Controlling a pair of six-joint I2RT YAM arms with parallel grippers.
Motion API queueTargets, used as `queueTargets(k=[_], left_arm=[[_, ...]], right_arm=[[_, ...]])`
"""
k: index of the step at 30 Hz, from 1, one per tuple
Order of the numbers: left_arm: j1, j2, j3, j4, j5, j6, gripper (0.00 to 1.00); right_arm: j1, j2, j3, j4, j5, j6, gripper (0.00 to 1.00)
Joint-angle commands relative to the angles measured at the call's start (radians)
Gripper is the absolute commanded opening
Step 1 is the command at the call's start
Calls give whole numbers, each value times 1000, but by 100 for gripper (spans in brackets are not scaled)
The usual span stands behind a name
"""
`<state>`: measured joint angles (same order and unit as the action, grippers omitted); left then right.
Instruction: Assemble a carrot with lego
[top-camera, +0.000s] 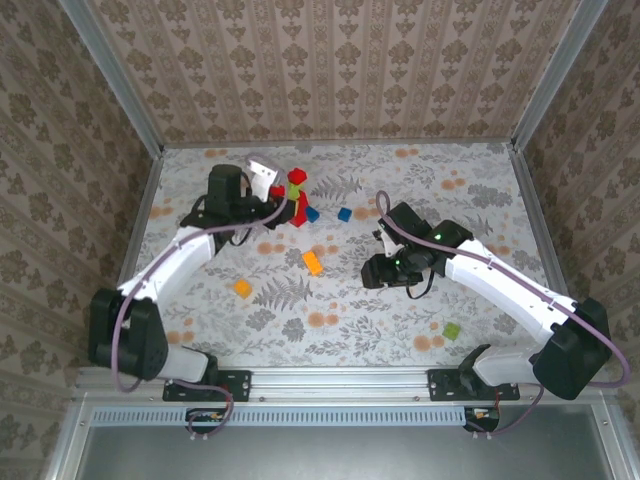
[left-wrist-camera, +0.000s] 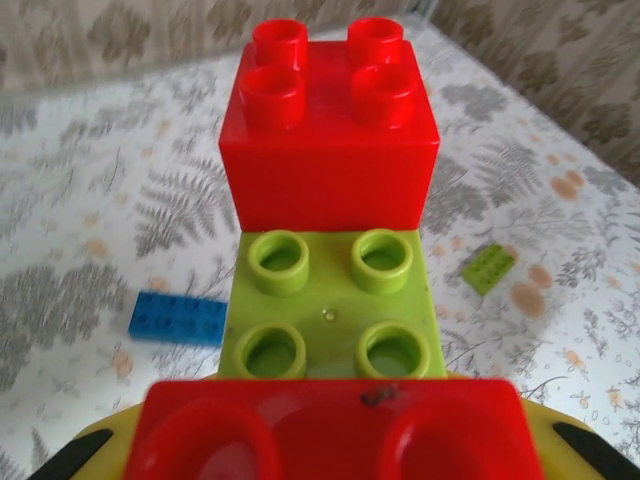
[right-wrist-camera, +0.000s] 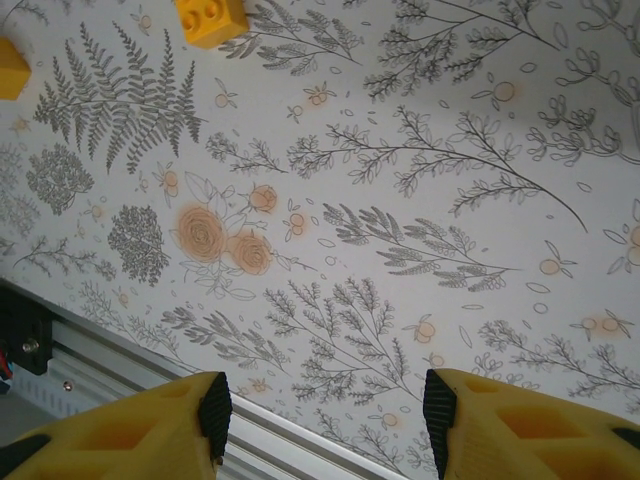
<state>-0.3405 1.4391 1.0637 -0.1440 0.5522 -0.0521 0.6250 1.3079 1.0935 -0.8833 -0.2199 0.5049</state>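
My left gripper (top-camera: 280, 196) at the back left is shut on a lego stack (top-camera: 297, 190) of red and green bricks. In the left wrist view a red brick (left-wrist-camera: 335, 430) sits between the yellow fingers (left-wrist-camera: 90, 450), a green brick (left-wrist-camera: 335, 305) joins it further out, and another red brick (left-wrist-camera: 330, 120) is at the far end. Loose lego lies about: blue bricks (top-camera: 344, 214) (left-wrist-camera: 178, 318), orange bricks (top-camera: 314, 262) (top-camera: 242, 288) (right-wrist-camera: 210, 18), and a green brick (top-camera: 452, 330) (left-wrist-camera: 488, 267). My right gripper (top-camera: 378, 268) (right-wrist-camera: 320, 400) hangs open over bare cloth.
A floral cloth (top-camera: 400, 180) covers the table, with patterned walls on three sides. The metal rail (top-camera: 330, 375) (right-wrist-camera: 80, 370) runs along the near edge, well clear of my right gripper. A second blue brick (top-camera: 312, 213) lies right beside the stack.
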Motion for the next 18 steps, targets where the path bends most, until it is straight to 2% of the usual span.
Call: queueTargets(k=[1,12,18], left_arm=[[43,85,132,-221,36,-17,30],[160,471,592,-526,72,21,32],[172,707,874,-702,71,62,33]], right_arm=[[-5,-25,-38,71,-56,-35,57],[-5,-14,-126,162,-125,-46,57],[-5,-9,-146,188,-141,-46,56]])
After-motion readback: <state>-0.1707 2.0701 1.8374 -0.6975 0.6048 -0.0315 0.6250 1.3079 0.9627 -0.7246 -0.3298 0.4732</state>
